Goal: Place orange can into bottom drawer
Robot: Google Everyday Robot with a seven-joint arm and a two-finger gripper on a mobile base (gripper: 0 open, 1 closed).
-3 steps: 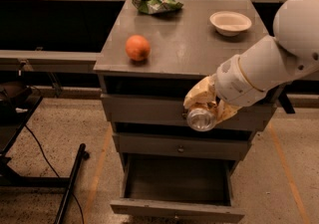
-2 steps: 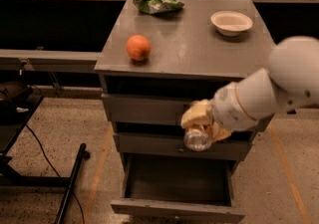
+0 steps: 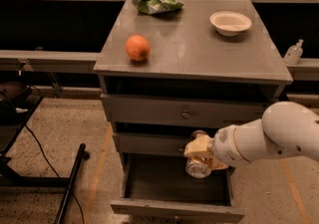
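**Q:** Where is the gripper, and what are its fingers doing?

**A:** The gripper is lower right of centre, over the open bottom drawer. Its cream fingers are clamped around the sides of the orange can.

**Q:** Which way does the can point?

**A:** One silver end faces the viewer, so its long axis runs toward the camera. Higher up, the counter holds an orange fruit, a white bowl and a green bag.
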